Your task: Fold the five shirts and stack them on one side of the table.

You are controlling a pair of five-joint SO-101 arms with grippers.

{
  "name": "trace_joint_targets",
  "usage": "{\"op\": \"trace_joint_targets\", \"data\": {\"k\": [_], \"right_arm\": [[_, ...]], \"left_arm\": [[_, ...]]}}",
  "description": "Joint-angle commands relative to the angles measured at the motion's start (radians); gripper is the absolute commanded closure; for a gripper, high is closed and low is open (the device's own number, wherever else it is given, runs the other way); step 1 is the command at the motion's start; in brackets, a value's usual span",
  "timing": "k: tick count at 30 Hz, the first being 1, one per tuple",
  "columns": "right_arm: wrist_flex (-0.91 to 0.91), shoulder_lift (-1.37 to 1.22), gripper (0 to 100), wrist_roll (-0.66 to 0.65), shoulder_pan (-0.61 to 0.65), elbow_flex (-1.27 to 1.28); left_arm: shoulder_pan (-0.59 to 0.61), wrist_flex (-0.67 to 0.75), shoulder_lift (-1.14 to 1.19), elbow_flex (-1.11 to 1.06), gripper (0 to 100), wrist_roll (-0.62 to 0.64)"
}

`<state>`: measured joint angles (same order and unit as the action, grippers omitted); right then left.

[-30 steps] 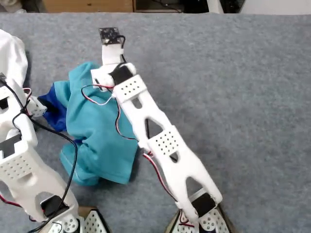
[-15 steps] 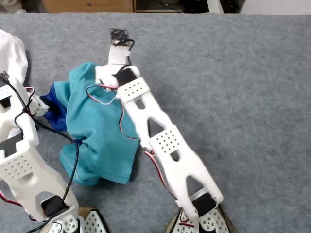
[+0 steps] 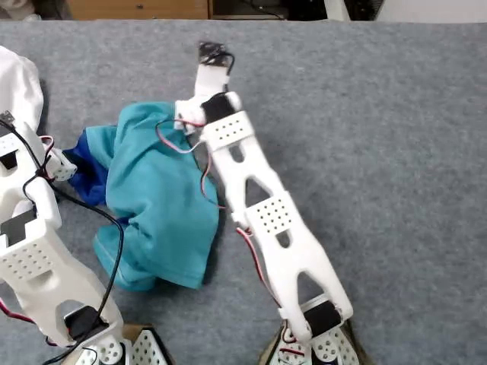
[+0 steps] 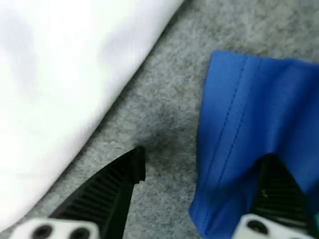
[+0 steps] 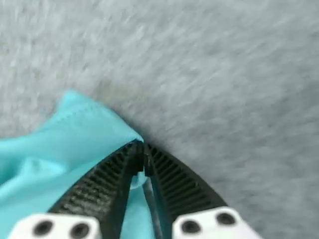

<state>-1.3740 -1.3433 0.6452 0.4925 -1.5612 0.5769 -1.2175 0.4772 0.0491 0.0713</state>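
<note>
A teal shirt (image 3: 156, 205) lies crumpled at the table's left middle, over part of a dark blue shirt (image 3: 87, 171). My right gripper (image 3: 183, 118) is at the teal shirt's far edge. In the right wrist view it (image 5: 140, 149) is shut on a corner of the teal shirt (image 5: 65, 144). My left gripper (image 3: 61, 163) sits at the blue shirt's left end. In the left wrist view it (image 4: 204, 159) is open, with one finger over the blue shirt (image 4: 259, 109) and the other over bare table. A white shirt (image 3: 19, 87) lies at the far left.
The grey felt table (image 3: 365, 152) stretches bare to the right of the right arm. The white shirt (image 4: 65, 74) lies close beside the left gripper. Wooden furniture (image 3: 137, 9) stands past the table's far edge.
The right arm has swung to the right and a little farther away, pulling the teal shirt's far edge with it. The left arm has stayed put.
</note>
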Motion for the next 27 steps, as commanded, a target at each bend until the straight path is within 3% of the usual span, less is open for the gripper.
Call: {"op": "trace_joint_targets", "data": {"k": [1, 10, 17, 23, 27], "right_arm": [[-0.002, 0.191, 99.4, -0.058, -0.101, -0.081], [-0.008, 0.473, 99.4, -0.216, -0.34, -0.09], [-0.121, 0.582, 99.4, -0.308, -0.496, -0.09], [-0.21, 0.57, 97.2, -0.324, -0.343, -0.064], [-0.296, 0.521, 81.1, -0.315, -0.186, 0.039]], "left_arm": [[-0.018, 0.014, -0.007, 0.048, 64, 0.008], [-0.017, 0.014, -0.007, 0.048, 64, 0.008], [-0.017, 0.012, -0.005, 0.041, 64, 0.008], [-0.017, 0.011, -0.005, 0.044, 64, 0.008], [-0.017, 0.011, -0.005, 0.046, 64, 0.008]]}}
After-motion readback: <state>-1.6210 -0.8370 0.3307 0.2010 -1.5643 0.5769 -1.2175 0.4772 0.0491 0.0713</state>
